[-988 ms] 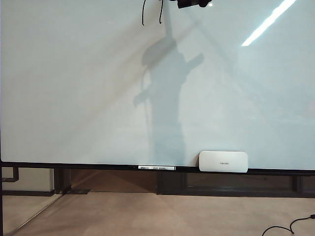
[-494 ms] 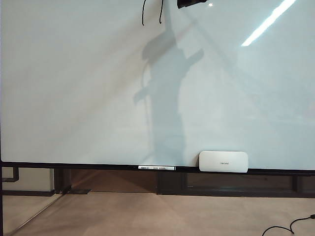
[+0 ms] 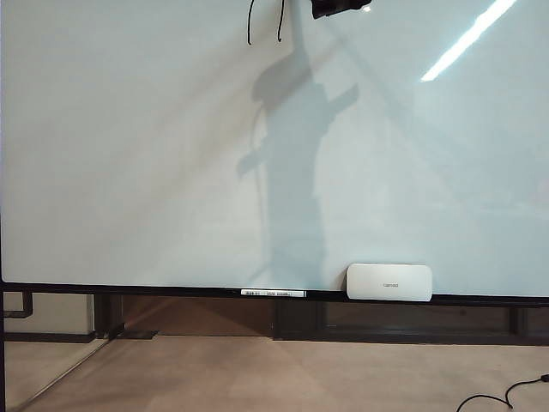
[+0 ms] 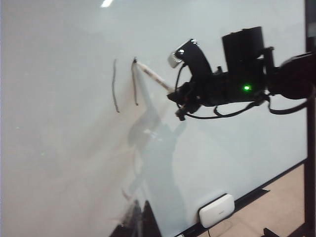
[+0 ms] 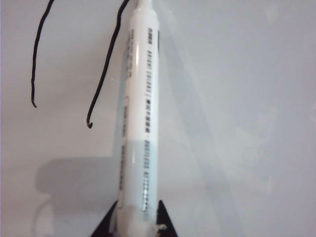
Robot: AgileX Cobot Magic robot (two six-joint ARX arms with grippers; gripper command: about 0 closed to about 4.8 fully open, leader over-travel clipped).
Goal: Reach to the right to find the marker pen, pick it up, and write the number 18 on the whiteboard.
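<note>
Wide bare whiteboard (image 3: pixel 129 172) open from 9 through 3 o'clock around the two black strokes (image 3: pixel 264 21) at 12, nothing standing off the surface there. Blocked at 12 by the right gripper (image 5: pixel 136 217), jaws closed on the marker pen (image 5: pixel 140 113) with its tip at the second stroke. Along the ledge at 6: a white eraser (image 3: pixel 389 281), a second pen (image 3: pixel 273 293) beside it; left gripper unseen.

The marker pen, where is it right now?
The marker pen is held in the right gripper, high on the whiteboard near its top edge, tip at the second black stroke, far above the eraser.
</note>
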